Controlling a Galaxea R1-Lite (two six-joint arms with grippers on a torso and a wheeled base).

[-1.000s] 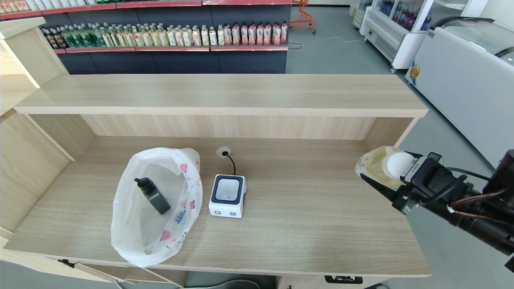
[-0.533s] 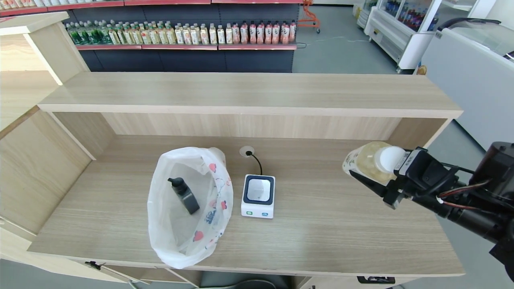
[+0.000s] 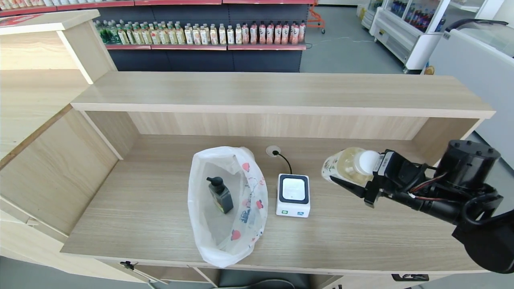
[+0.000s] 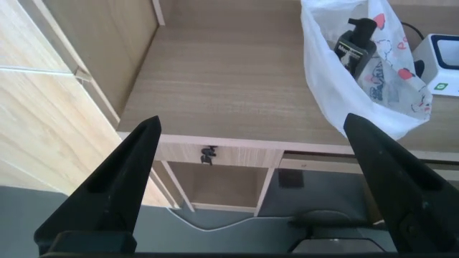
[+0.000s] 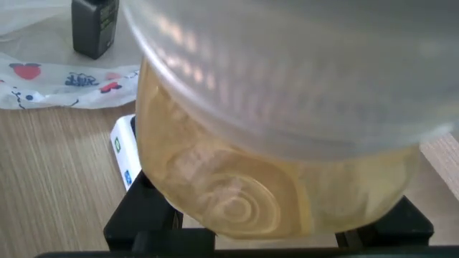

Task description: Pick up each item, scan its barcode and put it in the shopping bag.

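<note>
R gripper (image 3: 348, 176) fingers clamped on bottle (image 3: 341, 162), held sideways above tabletop (image 3: 361, 241) just right of scanner (image 3: 293, 194), likely to face barcode to its window. Open shopping bag (image 3: 229, 241) lies beside scanner, ready for drop-in. L gripper (image 4: 251, 125) fingers apart.

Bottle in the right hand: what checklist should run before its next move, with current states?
1. Bottle held in right hand: ok.
2. Scanner window uncovered: ok.
3. Bottle over the scanner: not ok, it is off to the scanner's right.
4. Barcode facing the scanner: cannot tell.
5. Shopping bag mouth open, with room beside the pump bottle: ok.
6. Left hand open and clear of the bag: ok.
</note>
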